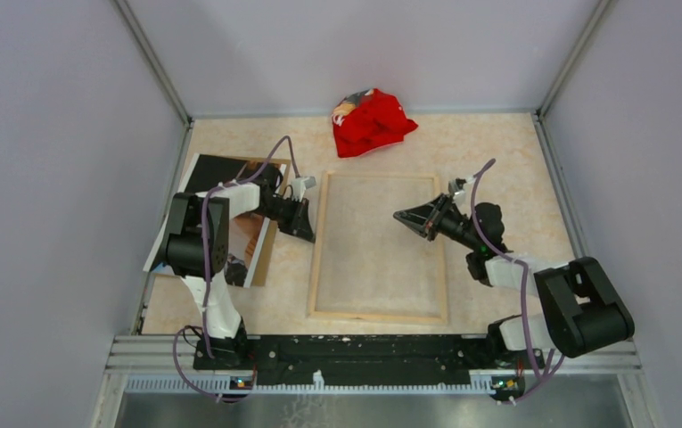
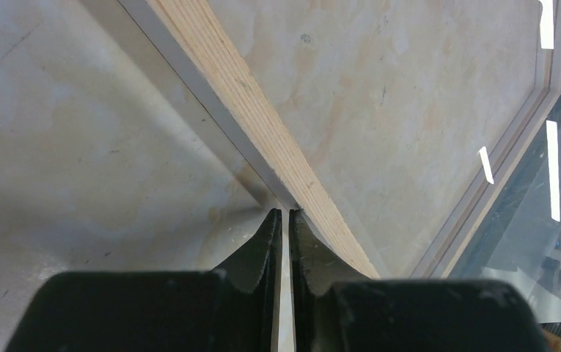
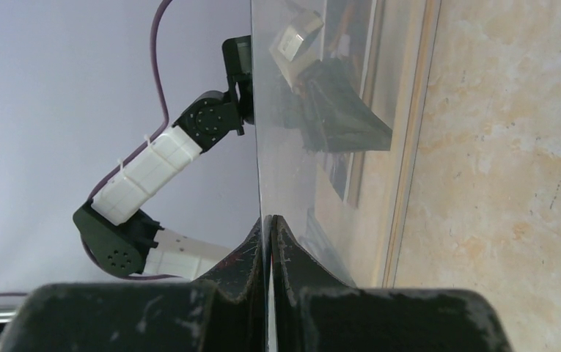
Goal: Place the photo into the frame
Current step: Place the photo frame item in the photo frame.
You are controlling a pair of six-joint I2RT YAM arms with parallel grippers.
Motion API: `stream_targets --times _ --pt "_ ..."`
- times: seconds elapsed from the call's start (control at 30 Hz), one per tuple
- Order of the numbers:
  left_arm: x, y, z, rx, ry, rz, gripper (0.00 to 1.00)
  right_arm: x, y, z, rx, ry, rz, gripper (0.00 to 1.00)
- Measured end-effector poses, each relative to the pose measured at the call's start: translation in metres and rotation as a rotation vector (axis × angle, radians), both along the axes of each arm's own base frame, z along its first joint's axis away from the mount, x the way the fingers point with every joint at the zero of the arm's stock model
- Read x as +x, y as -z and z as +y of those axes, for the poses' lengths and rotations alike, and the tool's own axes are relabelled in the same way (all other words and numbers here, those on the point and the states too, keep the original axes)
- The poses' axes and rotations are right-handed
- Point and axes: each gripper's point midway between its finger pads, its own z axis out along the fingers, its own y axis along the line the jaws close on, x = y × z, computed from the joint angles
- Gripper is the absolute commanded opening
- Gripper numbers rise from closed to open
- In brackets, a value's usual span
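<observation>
from above, we are seeing the left arm bending in from the left, its left gripper (image 1: 308, 230) pointing down at the left rail of the large rectangular pale-wood frame (image 1: 316, 250), which is lying flat on the mottled beige table (image 1: 497, 152). the right arm is reaching in low from the right, its right gripper (image 1: 399, 217) hanging over the frame's right half. the large dark paper photo (image 1: 205, 171) is lying left of the frame, under the left arm, apart from both grippers. a crumpled red cloth (image 1: 371, 120) is sitting by the back wall.

in the left wrist view, the left gripper (image 2: 285, 214) is showing only a thin slit between its fingers, tips at the frame's (image 2: 262, 125) wood rail; we cannot tell whether it is pinching anything.

in the right wrist view, the right gripper (image 3: 266, 220) is clamping tight on the edge of a thin clear pane (image 3: 292, 191), which is running away from the fingers beside the frame's (image 3: 409, 147) rail.
</observation>
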Motion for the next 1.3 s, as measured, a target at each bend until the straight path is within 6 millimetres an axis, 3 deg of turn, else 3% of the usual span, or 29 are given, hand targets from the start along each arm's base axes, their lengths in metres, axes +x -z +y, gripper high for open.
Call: stream_targets --times 0.17,0.7,0.83,1.0,1.3 --pt "0.0 0.0 0.0 0.0 0.0 0.0 0.13 0.0 0.0 0.001 -0.005 -0.005 -0.007 0.0" --pt "0.0 0.0 0.0 0.001 -0.001 0.0 0.12 -0.002 0.025 -0.002 -0.104 -0.009 0.017 0.0" --pt "0.0 0.0 0.0 0.001 -0.001 0.001 0.12 -0.001 0.031 -0.005 -0.195 -0.017 0.009 0.0" --pt "0.0 0.0 0.0 0.001 -0.001 0.001 0.12 0.006 0.025 -0.012 -0.275 -0.015 -0.047 0.0" --pt "0.0 0.0 0.0 0.002 -0.006 0.006 0.12 0.005 0.041 -0.022 -0.331 -0.006 -0.007 0.0"
